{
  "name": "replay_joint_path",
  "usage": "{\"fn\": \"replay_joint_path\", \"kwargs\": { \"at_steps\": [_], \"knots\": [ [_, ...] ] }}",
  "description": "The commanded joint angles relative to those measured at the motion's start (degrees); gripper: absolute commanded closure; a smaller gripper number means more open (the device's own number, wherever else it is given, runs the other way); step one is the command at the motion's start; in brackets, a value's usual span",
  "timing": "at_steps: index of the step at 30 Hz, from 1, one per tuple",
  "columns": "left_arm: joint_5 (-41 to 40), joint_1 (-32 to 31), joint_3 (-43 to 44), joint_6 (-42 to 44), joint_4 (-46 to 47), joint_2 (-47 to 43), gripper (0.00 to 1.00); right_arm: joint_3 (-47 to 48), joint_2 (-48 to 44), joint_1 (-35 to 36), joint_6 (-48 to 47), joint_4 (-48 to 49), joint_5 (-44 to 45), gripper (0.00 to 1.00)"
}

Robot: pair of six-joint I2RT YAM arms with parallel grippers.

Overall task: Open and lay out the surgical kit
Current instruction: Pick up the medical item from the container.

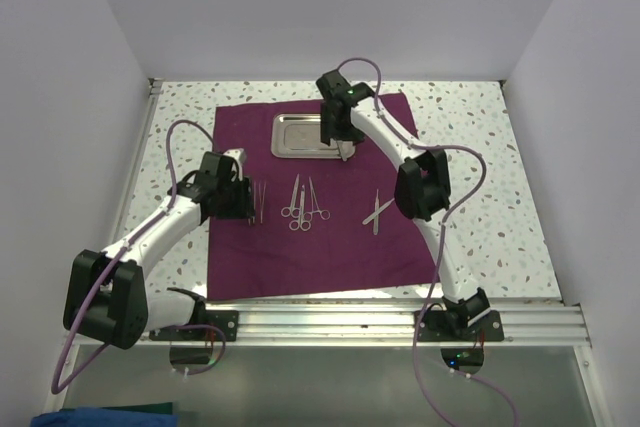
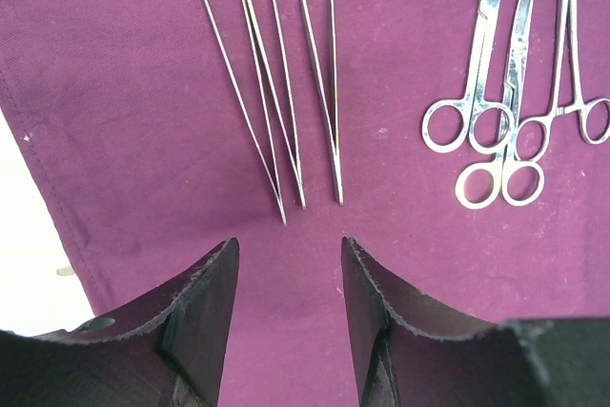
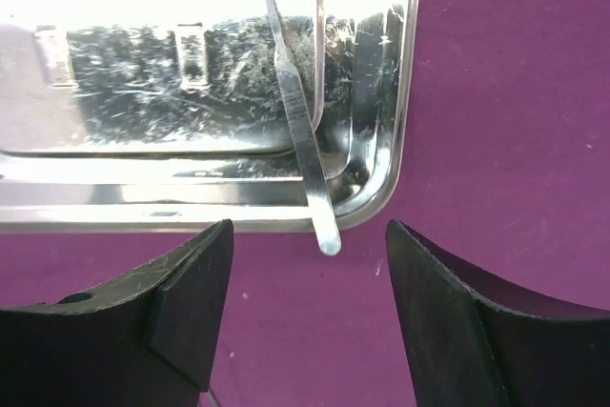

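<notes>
Steel tool [image 3: 298, 131] lies over tray [image 3: 405, 64] corner; my right gripper [image 3: 307, 234] apart, empty above it. Next: grasp, move onto cloth [image 3: 515, 140].

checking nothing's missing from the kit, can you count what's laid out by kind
purple cloth: 1
steel tray: 1
thin tweezers: 3
ring-handled instruments: 3
flat instrument in tray: 1
crossed silver pieces, too small to identify: 2
total: 11

No text, label, brand, number or sign can be read on anything here.
</notes>
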Motion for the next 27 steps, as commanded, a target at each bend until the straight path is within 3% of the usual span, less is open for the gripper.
{"fn": "replay_joint_path", "kwargs": {
  "at_steps": [1, 9, 17, 24, 27],
  "knots": [
    [-0.94, -0.42, 0.17, -0.65, 0.37, -0.46, 0.49, 2.63, 1.75, 0.22, -1.2, 0.9, -0.37, 0.32],
    [-0.94, -0.6, 0.17, -0.65, 0.37, -0.37, 0.49, 2.98, 4.74, 0.22, -1.29, 2.04, -0.72, 0.36],
    [-0.85, -0.6, 0.26, -0.56, 0.28, -0.02, 0.49, 0.61, 6.06, 0.22, -1.47, 2.48, -0.63, 0.5],
    [-1.03, -0.6, 0.26, -0.56, 0.28, 0.07, 0.49, -2.55, 6.59, 0.13, -1.55, 2.31, 0.16, 0.88],
    [-1.2, -0.6, 0.26, -0.56, 0.37, 0.15, 0.49, -4.22, 6.24, 0.22, -1.64, 2.39, 0.33, 1.0]
  ]
}}
